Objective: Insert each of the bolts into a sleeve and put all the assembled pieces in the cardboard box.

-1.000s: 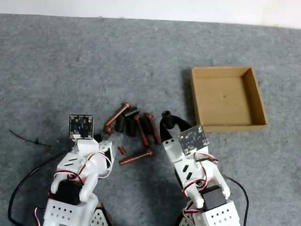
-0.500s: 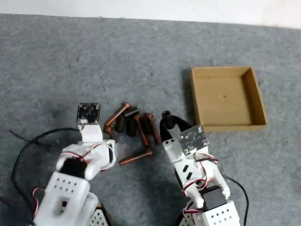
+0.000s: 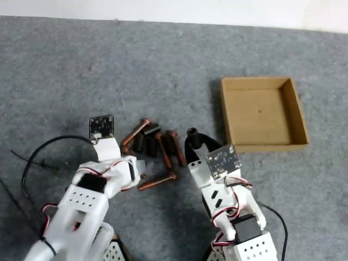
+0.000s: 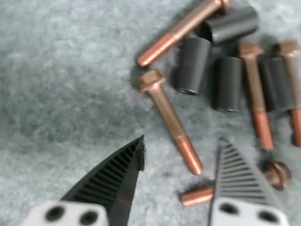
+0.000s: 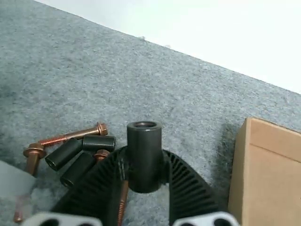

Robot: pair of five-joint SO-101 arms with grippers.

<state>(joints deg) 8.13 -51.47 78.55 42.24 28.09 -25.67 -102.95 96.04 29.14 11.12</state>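
Several copper bolts [image 3: 157, 181] and black sleeves [image 3: 151, 130] lie in a loose pile mid-table. In the left wrist view my left gripper [image 4: 181, 140] stands open low over the pile, its fingers on either side of one bolt [image 4: 165, 108] lying flat. Beyond that bolt lie four sleeves [image 4: 193, 63] and more bolts [image 4: 256, 108]. My right gripper [image 5: 144, 165] is shut on an upright black sleeve [image 5: 144, 146], its open bore facing up; it stands [image 3: 191, 135] just right of the pile. The cardboard box [image 3: 263, 113] sits open to the right.
A thin black cable [image 3: 32, 160] trails on the grey carpet left of the left arm. The box wall [image 5: 268, 165] stands close beside the held sleeve. Open carpet spreads behind the pile, up to a white edge [image 3: 174, 10] along the back.
The left arm has turned and lowered its gripper over the near bolts of the pile. The right arm and its sleeve have kept still.
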